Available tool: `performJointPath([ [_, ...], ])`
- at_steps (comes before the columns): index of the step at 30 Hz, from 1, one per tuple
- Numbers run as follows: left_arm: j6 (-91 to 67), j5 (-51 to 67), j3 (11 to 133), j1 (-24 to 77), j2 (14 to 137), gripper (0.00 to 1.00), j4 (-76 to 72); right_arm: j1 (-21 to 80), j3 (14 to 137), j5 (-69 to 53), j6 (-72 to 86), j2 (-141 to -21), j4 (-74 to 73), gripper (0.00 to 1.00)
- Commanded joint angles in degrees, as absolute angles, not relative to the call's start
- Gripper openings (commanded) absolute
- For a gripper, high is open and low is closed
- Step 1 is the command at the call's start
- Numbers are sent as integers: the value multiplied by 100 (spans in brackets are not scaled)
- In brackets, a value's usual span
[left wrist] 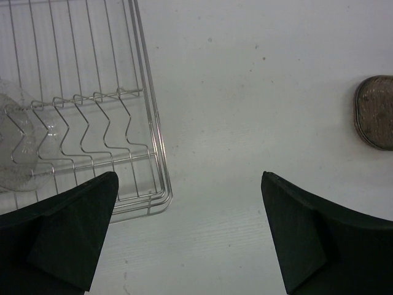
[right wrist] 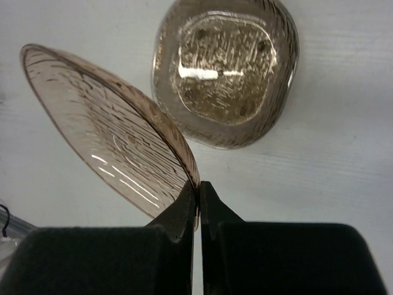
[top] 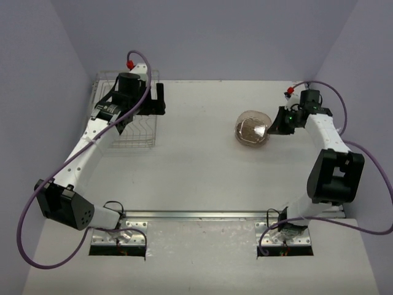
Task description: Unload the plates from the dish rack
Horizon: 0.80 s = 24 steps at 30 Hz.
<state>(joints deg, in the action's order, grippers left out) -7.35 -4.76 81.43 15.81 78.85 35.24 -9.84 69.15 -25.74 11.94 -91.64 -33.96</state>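
The silver wire dish rack (top: 130, 139) stands at the back left; the left wrist view shows its near corner (left wrist: 132, 153) with one clear plate (left wrist: 15, 144) standing in its slots. My left gripper (top: 153, 103) is open and empty, hanging over the rack's right edge and the bare table (left wrist: 189, 178). My right gripper (right wrist: 199, 187) is shut on the rim of a pink-brown translucent plate (right wrist: 104, 129), holding it tilted just above a stack of plates (right wrist: 227, 67) that lies on the table right of centre (top: 250, 130).
The white table (top: 202, 178) has purple walls on three sides. The stack of plates also shows at the right edge of the left wrist view (left wrist: 376, 112). The arm bases and a metal rail (top: 196, 215) sit at the near edge.
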Motion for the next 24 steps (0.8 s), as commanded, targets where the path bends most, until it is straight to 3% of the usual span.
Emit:
performJointPath([
  [1,-686,-536,8150,1564,7855,100,3419,-1145,7450,-2786,806,-9949,-3970,0],
  [17,-672,-602,7699,1560,7550,100,3261,-1239,9241,-2834,879,-11658,-4425,0],
  [24,-669,-606,7628,1564,7531,100,3234,-1275,9784,-2793,499,-12045,-4800,6],
])
